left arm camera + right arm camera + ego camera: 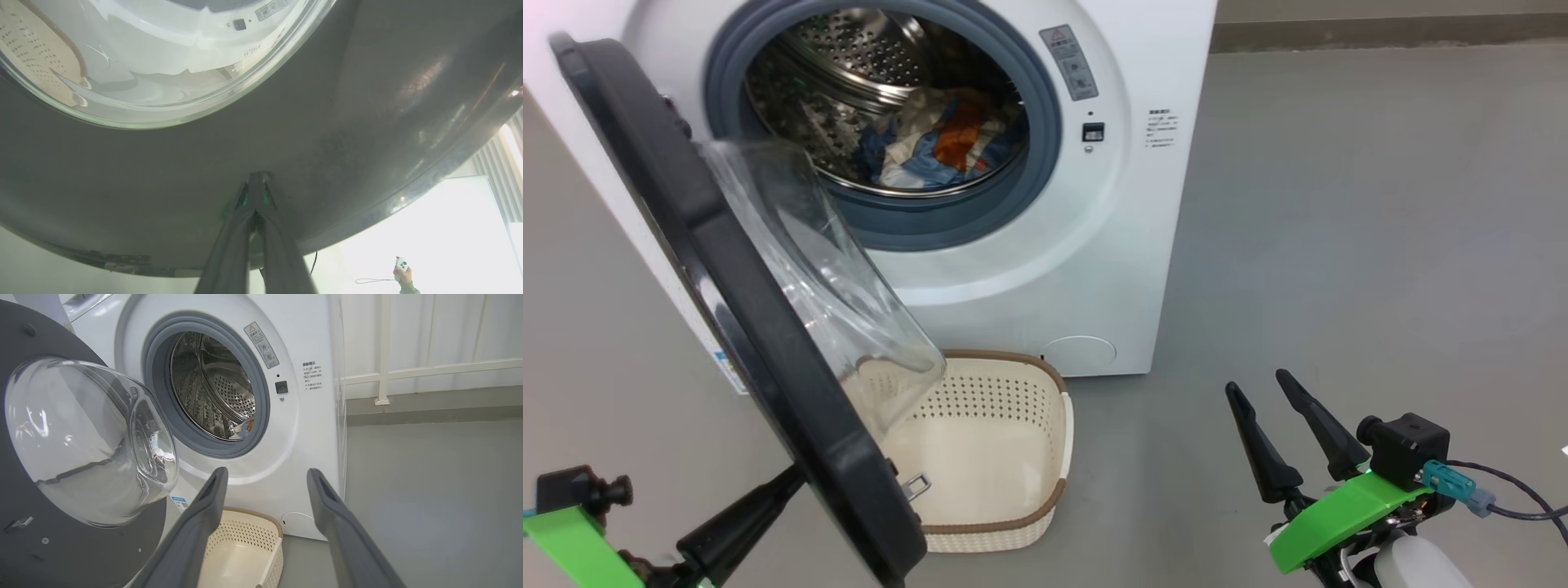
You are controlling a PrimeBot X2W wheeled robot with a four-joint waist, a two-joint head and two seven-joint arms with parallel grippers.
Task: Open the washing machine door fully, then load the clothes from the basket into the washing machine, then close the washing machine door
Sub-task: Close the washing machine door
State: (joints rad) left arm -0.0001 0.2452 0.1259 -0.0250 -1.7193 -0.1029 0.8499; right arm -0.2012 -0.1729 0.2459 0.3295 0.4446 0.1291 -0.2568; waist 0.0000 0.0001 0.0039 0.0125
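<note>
The washing machine (1094, 269) stands with its round black door (768, 343) swung out toward me, the glass bowl (833, 278) facing the drum. Blue, orange and cream clothes (939, 143) lie inside the drum. The cream basket (1013, 482) sits on the floor below the opening, its bottom bare. My left gripper (784, 482) is shut, and its tips (258, 176) touch the door's glossy outer face (367, 102). My right gripper (1256, 380) hangs open at the lower right, well clear of the basket. Its fingers (212, 498) frame the machine front (310, 457).
Grey floor (1339, 245) stretches to the right of the machine. A wall base and a white rail (408, 371) run behind it. A person's hand holding a small remote (402, 269) shows past the door's edge, in front of a bright window.
</note>
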